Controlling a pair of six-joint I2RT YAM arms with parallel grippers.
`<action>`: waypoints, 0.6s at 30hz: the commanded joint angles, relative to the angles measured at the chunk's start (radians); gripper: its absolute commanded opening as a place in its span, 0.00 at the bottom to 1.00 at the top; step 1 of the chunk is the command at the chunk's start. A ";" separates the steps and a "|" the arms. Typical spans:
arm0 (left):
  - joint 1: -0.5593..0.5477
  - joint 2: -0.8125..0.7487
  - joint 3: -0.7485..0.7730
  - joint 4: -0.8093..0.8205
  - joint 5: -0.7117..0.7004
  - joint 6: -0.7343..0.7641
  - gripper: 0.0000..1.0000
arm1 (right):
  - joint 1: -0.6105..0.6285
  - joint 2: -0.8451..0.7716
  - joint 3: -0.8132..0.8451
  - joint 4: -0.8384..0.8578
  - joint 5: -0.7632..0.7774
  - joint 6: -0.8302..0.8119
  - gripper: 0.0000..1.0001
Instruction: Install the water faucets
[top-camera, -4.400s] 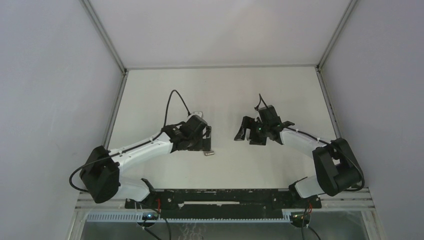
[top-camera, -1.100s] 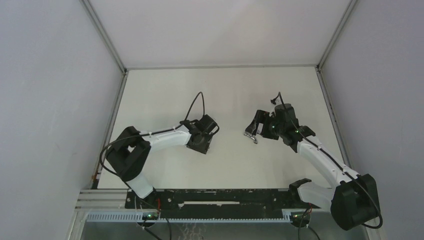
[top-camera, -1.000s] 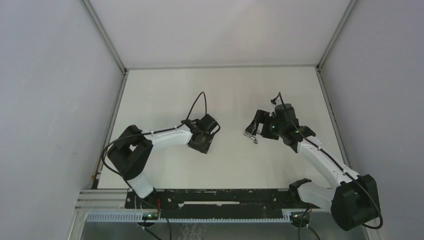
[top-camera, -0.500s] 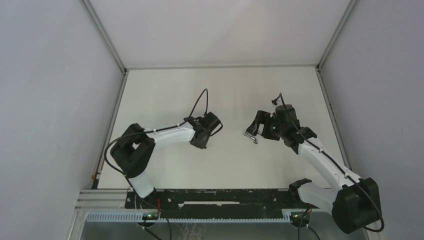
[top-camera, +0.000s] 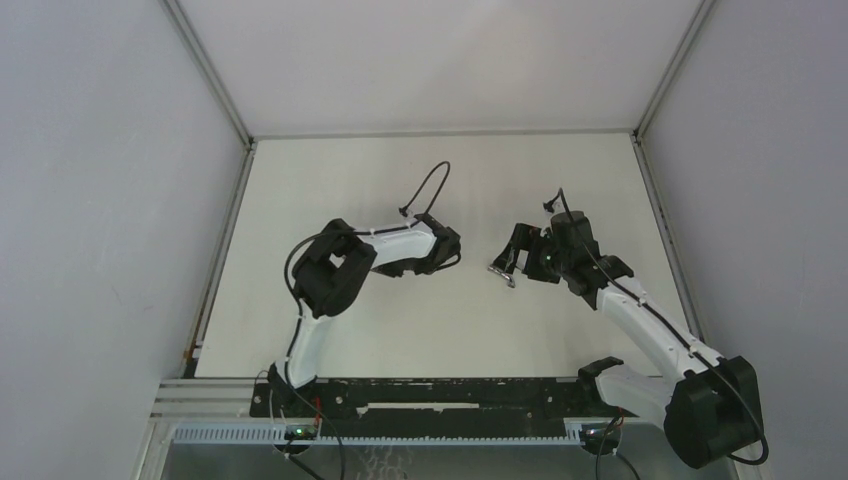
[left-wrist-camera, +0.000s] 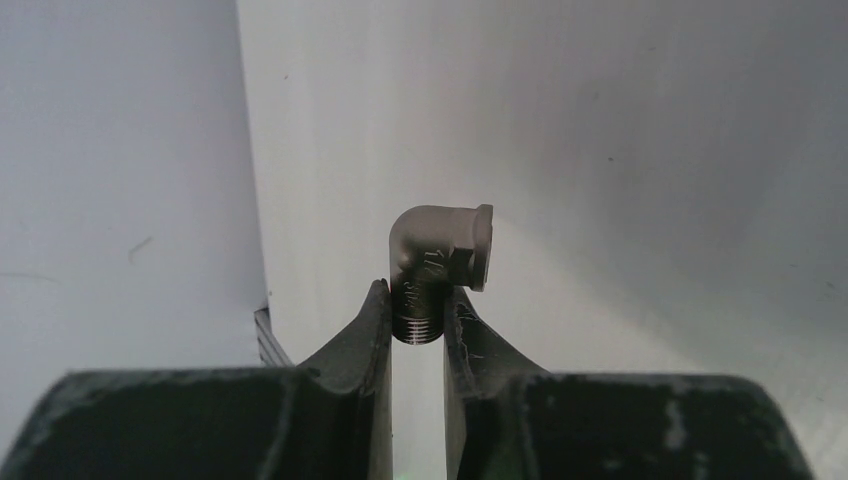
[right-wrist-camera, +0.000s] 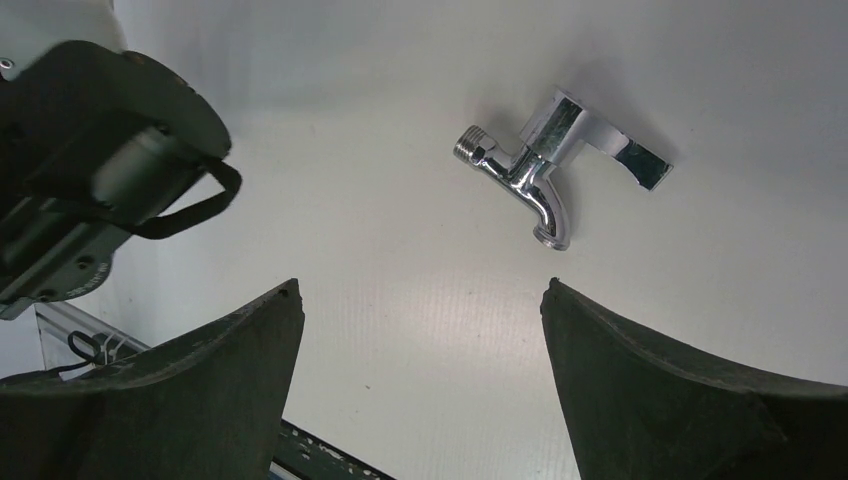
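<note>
White counter (top-camera: 330, 180): left end effector (left-wrist-camera: 417, 302) pinches silver elbow fitting (left-wrist-camera: 440, 250); right end effector (right-wrist-camera: 420, 290), spread, faces chrome faucet (right-wrist-camera: 530, 180) lying on it.

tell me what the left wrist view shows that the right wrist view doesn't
Only the left wrist view: a small silver elbow fitting, pinched by its threaded end in the left gripper, with its open socket facing right.
Only the right wrist view: a shiny faucet with a flat lever handle, lying on the table beyond the wide-open right gripper, untouched.
Both: the plain white table, and each camera's own dark gripper along the bottom edge.
</note>
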 joint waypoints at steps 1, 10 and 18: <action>-0.005 0.022 0.044 -0.141 -0.128 -0.118 0.00 | 0.002 -0.033 0.000 0.008 0.007 -0.015 0.95; -0.037 0.102 0.045 -0.087 -0.059 -0.054 0.00 | 0.000 -0.024 -0.011 0.030 -0.006 0.000 0.95; -0.065 0.150 0.061 -0.019 0.013 0.042 0.02 | 0.000 -0.045 -0.011 0.012 0.002 -0.007 0.95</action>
